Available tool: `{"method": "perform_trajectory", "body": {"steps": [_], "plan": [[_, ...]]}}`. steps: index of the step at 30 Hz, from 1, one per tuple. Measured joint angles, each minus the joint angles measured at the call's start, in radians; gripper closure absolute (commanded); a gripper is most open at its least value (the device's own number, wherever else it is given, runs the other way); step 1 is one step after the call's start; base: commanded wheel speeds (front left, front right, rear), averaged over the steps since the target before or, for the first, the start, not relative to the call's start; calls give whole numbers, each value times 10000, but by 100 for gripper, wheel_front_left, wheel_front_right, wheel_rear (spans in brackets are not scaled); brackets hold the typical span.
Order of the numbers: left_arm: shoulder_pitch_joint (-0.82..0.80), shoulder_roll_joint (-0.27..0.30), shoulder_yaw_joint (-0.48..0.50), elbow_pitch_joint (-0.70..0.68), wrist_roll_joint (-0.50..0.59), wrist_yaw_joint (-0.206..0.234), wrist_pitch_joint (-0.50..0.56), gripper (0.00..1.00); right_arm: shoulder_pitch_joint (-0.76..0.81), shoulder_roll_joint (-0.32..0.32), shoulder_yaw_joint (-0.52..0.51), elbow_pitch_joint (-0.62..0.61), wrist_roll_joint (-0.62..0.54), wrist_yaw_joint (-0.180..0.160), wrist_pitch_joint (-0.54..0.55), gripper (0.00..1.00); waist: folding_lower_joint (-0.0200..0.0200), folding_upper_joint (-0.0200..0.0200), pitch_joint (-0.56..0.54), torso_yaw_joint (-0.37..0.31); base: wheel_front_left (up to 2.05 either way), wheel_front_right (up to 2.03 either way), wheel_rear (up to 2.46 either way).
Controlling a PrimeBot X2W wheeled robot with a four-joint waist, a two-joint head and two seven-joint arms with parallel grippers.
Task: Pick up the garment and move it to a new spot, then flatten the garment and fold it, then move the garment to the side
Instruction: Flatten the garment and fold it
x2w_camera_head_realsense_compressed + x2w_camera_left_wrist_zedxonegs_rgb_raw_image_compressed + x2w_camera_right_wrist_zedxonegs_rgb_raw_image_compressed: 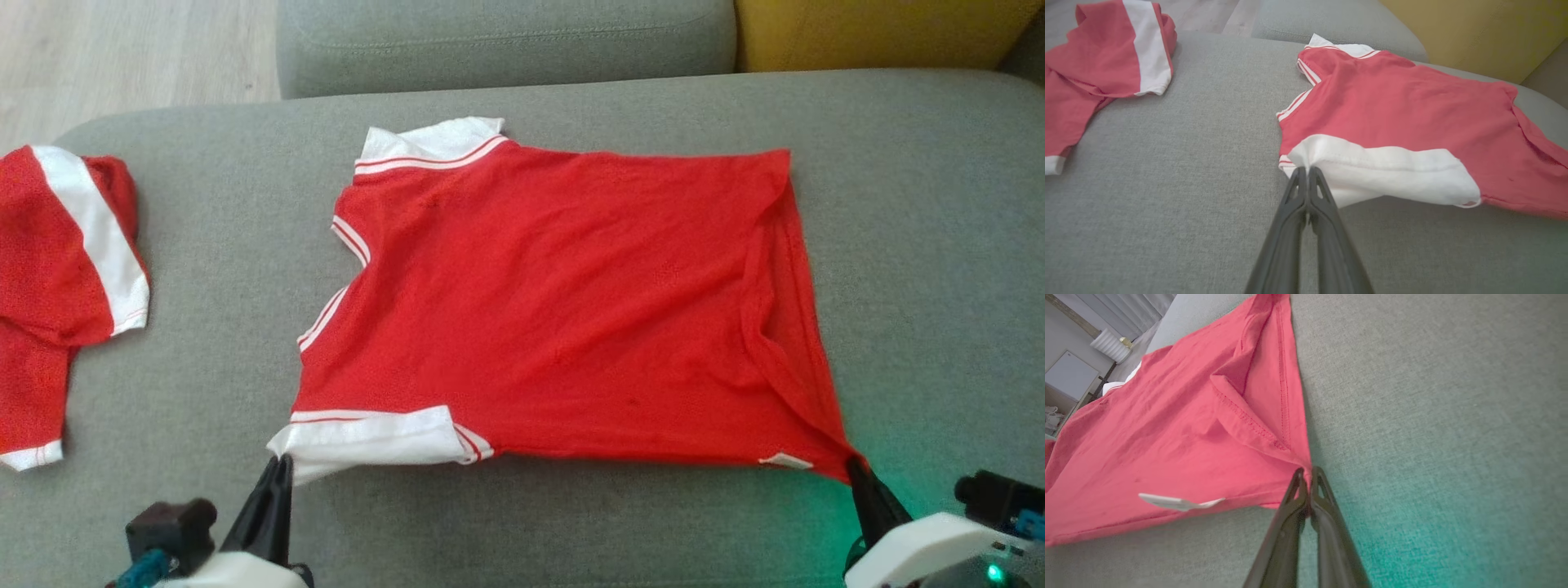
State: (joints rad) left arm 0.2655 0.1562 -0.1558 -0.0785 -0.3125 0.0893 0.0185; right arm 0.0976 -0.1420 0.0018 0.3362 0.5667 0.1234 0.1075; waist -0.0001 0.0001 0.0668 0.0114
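pinching red shirt [563, 302] at both near corners: clamped white sleeve [367, 433] with left gripper [282, 464], hem corner with right gripper [853, 467]; held spread on grey sofa cushion [204, 327].

Crumpled red shirt [49, 269], grey sofa [204, 245], yellow cushion [865, 33]

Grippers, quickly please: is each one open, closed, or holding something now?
Left gripper: closed, holding the red shirt by its white sleeve.
Right gripper: closed, holding the same shirt's hem corner.
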Motion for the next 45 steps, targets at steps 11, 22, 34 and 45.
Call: {"method": "perform_trajectory", "body": {"steps": [11,22,34,45], "plan": [[-769,299,-150,-94,-176,-226,604,100,513,918,-1338,-2188,-1164,0,2403,100,0,0,93,-56,0,0,0],[-4159,456,-261,2067,-424,-1018,951,100,-2329,907,-1336,-1459,-1540,0,3868,100,0,0,864,-233,0,0,0],[-5568,146,-270,4483,-633,-1329,-489,0,-3689,577,-291,-562,-1269,0,2525,0,2,0,1538,-243,0,0,0],[-4448,-194,92,2688,209,-316,-2667,0,-2800,-211,623,-3053,-2353,0,-924,0,1,0,1245,-289,0,0,0]]}}
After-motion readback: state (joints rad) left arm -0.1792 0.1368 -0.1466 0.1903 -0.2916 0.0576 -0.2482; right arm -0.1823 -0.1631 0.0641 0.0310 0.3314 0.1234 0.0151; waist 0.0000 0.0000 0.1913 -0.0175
